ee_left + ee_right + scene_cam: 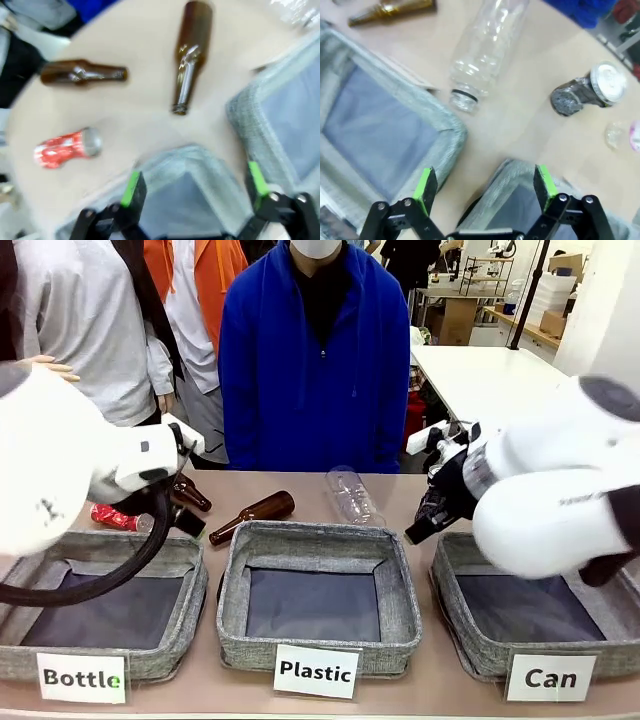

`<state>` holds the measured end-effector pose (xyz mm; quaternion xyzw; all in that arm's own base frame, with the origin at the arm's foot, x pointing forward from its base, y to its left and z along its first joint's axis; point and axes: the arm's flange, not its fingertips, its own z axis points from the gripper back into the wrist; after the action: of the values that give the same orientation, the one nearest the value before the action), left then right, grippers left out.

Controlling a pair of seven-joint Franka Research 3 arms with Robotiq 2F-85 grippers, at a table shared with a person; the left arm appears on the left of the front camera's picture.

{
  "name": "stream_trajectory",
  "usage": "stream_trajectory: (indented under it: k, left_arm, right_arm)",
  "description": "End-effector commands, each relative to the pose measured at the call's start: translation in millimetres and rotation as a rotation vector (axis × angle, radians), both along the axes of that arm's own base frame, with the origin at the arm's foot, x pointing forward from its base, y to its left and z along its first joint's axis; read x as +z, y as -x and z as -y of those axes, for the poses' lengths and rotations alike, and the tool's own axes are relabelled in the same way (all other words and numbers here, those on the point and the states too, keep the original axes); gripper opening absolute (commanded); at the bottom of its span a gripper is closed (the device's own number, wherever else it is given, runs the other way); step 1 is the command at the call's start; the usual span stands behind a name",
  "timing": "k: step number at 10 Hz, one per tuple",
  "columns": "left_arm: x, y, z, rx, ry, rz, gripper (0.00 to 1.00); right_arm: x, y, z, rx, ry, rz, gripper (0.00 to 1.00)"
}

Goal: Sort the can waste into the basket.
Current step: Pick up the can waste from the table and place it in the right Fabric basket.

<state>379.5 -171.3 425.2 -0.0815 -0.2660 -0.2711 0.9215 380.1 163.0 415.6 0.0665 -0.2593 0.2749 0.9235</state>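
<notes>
Left gripper (pixel 195 185) released, red can (pixel 67 148) beyond — right gripper (pixel 485 181) released, dark can (pixel 585 94) beyond

Bright even light; wrist views blurred

So the three grey baskets are sitting in a row, Bottle basket (pixel 160 660), Plastic basket (pixel 240 640) and Can basket (pixel 455 610) left to right, with the red can (pixel 115 517) lying behind the Bottle one beside two brown bottles (pixel 252 516), a clear plastic bottle (pixel 352 497) lying behind the Plastic one, and a person (pixel 310 370) in blue standing opposite.
</notes>
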Motion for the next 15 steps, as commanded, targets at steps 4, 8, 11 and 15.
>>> stream_trajectory:
  k: [4,8,11,15]
  left_arm:
    - [96,84,-120,-0.248,0.557,-0.218,1.00]
    - [28,138,-318,0.200,1.076,-0.079,1.00]
    - [-15,157,-328,0.466,1.250,-0.031,1.00]
    - [11,137,-430,0.512,1.256,-0.065,1.00]
  right_arm:
    - [114,78,157,-0.059,-0.626,-0.303,1.00]
    - [56,114,316,-0.241,-1.099,-0.261,1.00]
    - [11,119,371,-0.421,-1.273,-0.272,1.00]
    - [0,130,383,-0.478,-1.272,-0.282,1.00]
